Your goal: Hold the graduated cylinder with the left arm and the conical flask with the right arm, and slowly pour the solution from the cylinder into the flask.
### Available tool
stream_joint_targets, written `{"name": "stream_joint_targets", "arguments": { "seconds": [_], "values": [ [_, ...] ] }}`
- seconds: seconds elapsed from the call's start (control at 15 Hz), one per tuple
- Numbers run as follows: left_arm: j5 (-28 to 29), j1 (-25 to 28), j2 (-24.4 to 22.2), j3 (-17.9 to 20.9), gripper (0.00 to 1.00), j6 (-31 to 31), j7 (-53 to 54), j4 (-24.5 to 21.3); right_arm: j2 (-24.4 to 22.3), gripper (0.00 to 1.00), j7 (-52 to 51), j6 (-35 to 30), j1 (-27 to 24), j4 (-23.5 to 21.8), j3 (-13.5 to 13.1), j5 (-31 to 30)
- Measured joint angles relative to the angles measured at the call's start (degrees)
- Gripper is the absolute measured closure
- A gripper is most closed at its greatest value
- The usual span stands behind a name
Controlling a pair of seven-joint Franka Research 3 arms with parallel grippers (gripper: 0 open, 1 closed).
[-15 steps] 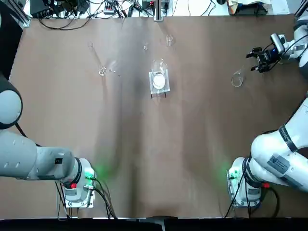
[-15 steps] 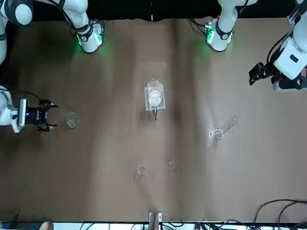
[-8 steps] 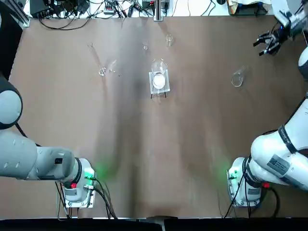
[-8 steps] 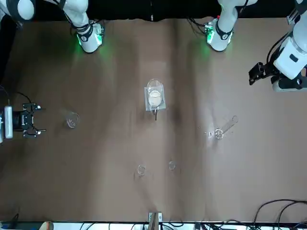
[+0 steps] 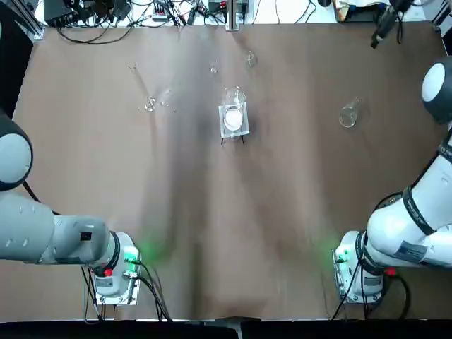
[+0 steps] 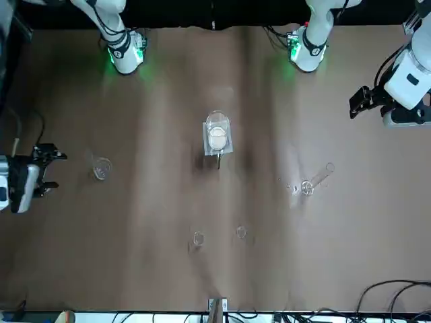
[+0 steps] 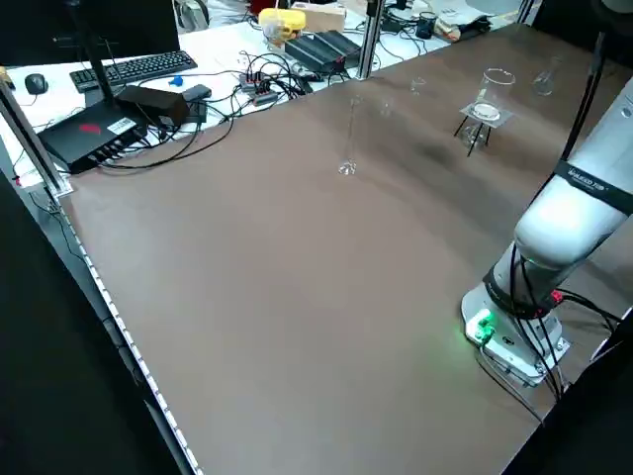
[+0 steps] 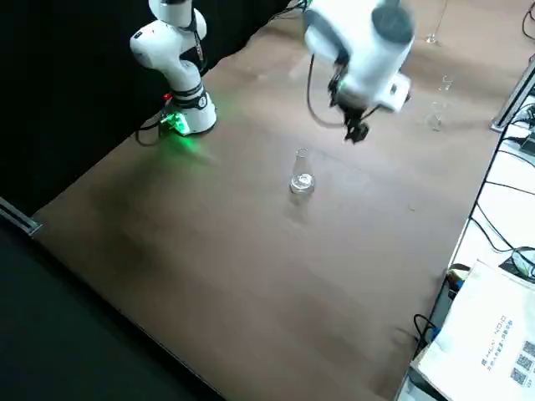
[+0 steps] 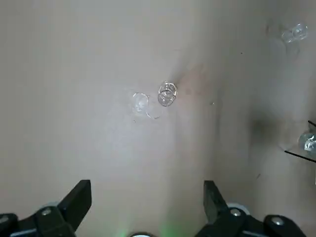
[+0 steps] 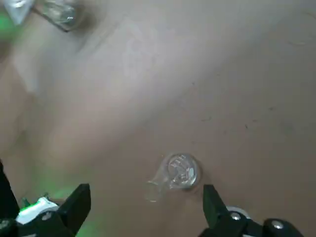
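Brown counter (image 5: 282, 212) carries all glassware. Right gripper (image 8: 355, 134) raised above counter, jaws spread wide, empty; conical flask (image 8: 302, 180) upright on counter below and just short of jaws, seen between them in wrist view (image 10: 178, 171). Left gripper (image 9: 148, 207) high over counter, jaws wide apart, empty; graduated cylinder (image 9: 167, 94) stands upright well below and ahead of jaws, untouched. Glass vessel on stand (image 5: 234, 119) mid-counter, between both, apart from either jaws.
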Motion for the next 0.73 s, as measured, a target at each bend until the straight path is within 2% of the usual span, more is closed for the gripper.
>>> {"name": "stream_joint_targets", "arguments": {
  "seconds": [0.2, 0.47, 0.73],
  "values": [
    [0.0, 0.0, 0.0, 0.0, 0.0, 0.0, 0.0, 0.0, -4.2, 0.0, 16.9, 0.0, 5.6, 0.1, 0.0, -3.9],
    [0.0, 0.0, 0.0, 0.0, 0.0, 0.0, 0.0, 0.0, -11.3, 0.0, 40.1, -3.8, 8.0, -0.3, 0.0, -5.3],
    [0.0, 0.0, 0.0, -0.1, 0.0, 0.0, 0.0, 0.0, -19.9, 0.0, 49.8, -4.7, 9.0, -5.7, 0.0, -7.2]
  ]
}}
